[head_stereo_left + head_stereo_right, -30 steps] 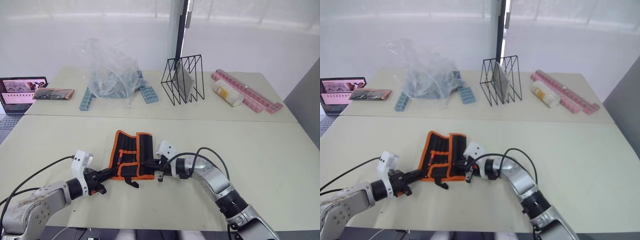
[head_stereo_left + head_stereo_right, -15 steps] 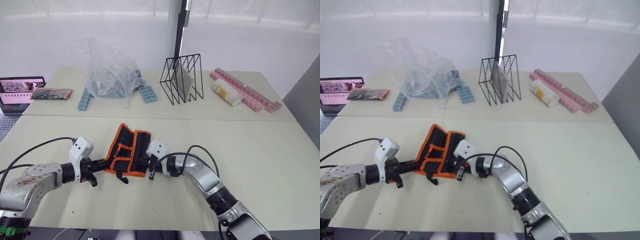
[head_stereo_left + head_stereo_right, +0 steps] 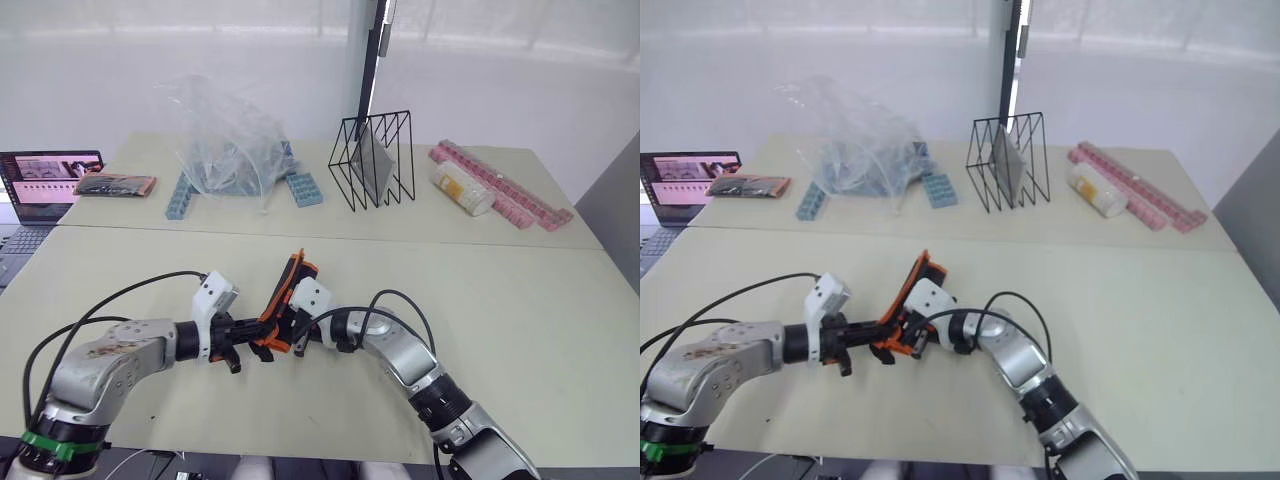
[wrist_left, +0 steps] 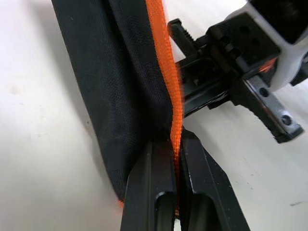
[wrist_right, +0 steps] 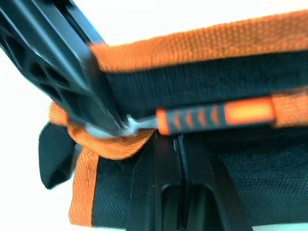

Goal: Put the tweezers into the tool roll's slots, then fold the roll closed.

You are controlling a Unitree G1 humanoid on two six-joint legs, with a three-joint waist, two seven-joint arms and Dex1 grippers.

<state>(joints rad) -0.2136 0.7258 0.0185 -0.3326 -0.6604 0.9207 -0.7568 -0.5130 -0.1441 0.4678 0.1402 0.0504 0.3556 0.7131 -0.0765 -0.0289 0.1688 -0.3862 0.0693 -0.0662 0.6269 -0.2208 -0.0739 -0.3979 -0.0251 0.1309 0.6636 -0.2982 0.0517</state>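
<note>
The tool roll (image 3: pixel 287 300), black fabric with orange edging, stands nearly upright and half folded near the table's front middle. My left gripper (image 3: pixel 256 336) reaches in from the left and is shut on the orange edging (image 4: pixel 169 86), its fingers (image 4: pixel 153 185) pinching it. My right gripper (image 3: pixel 292 331) comes from the right and is shut on the roll's lower black fabric (image 5: pixel 240 178). The tweezers, a slim orange-and-black striped piece (image 5: pixel 216 115), lie across the roll's inside.
At the back stand a crumpled clear plastic bag (image 3: pixel 225 135), blue blocks (image 3: pixel 305 190), a black wire rack (image 3: pixel 378 160), a white jar (image 3: pixel 460 188) and pink pill boxes (image 3: pixel 510 190). A laptop (image 3: pixel 40 180) and a small dark packet (image 3: pixel 115 185) sit far left.
My left gripper has swung to the right, carrying the roll's left edge up and over. The roll went from lying flat to standing folded against my right gripper.
</note>
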